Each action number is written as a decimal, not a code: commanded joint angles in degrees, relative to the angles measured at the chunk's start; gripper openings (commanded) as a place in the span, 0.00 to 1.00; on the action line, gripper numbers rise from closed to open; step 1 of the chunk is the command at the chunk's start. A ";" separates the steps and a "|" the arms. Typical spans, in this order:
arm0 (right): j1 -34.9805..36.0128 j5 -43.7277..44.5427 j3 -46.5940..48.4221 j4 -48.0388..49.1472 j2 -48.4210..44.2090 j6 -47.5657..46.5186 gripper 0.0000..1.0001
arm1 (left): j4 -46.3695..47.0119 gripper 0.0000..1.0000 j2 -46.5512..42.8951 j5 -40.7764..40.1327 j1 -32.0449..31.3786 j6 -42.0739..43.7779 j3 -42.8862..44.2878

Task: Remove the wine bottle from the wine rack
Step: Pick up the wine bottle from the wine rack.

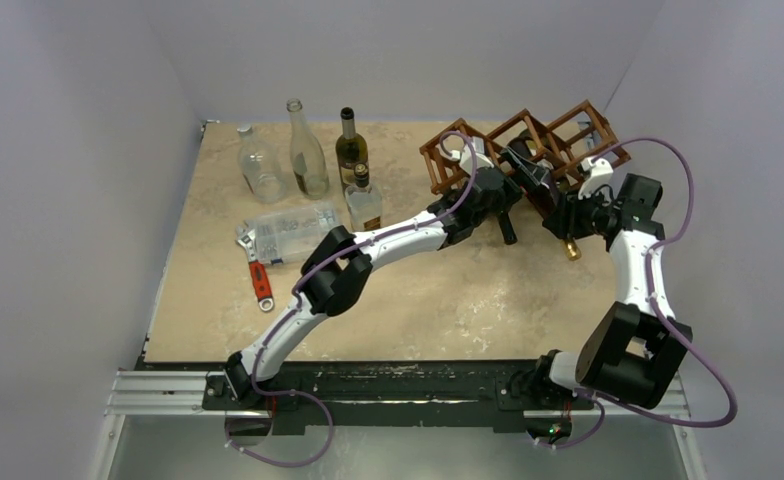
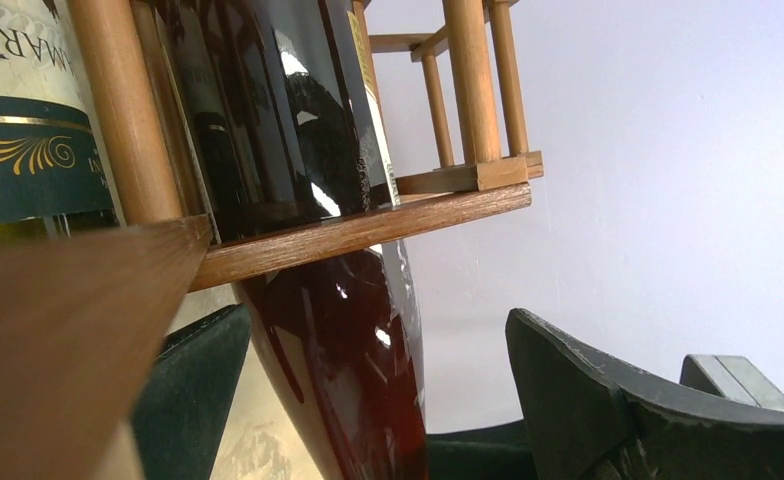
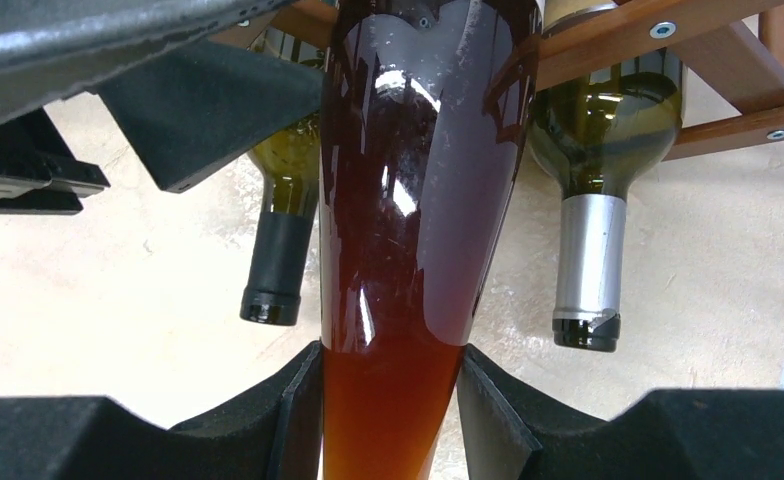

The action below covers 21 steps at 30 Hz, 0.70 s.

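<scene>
Right jaws clamp the neck of the wine bottle (image 3: 398, 200)!
Left jaws gape wide, one on either side of its body, just below a rail of the wine rack (image 2: 368, 225).

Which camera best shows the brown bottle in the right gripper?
Right wrist: the brown bottle fills the frame, its neck clamped in the right gripper. Left wrist shows its body in the wine rack and its shoulder below; the top view barely shows it.
</scene>
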 commanded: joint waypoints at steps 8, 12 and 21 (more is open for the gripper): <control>0.74 -7.03 0.66 -4.64 -1.77 -2.81 0.00 | -4.84 1.00 3.73 4.01 -1.26 -3.17 3.88; 0.74 -7.03 1.10 -4.48 -1.37 -2.37 0.00 | -8.75 0.99 3.16 3.82 -1.62 -3.40 3.90; 0.69 -6.88 1.32 -4.29 -1.11 -2.20 0.00 | -11.57 0.96 2.10 4.88 -2.39 -4.78 3.48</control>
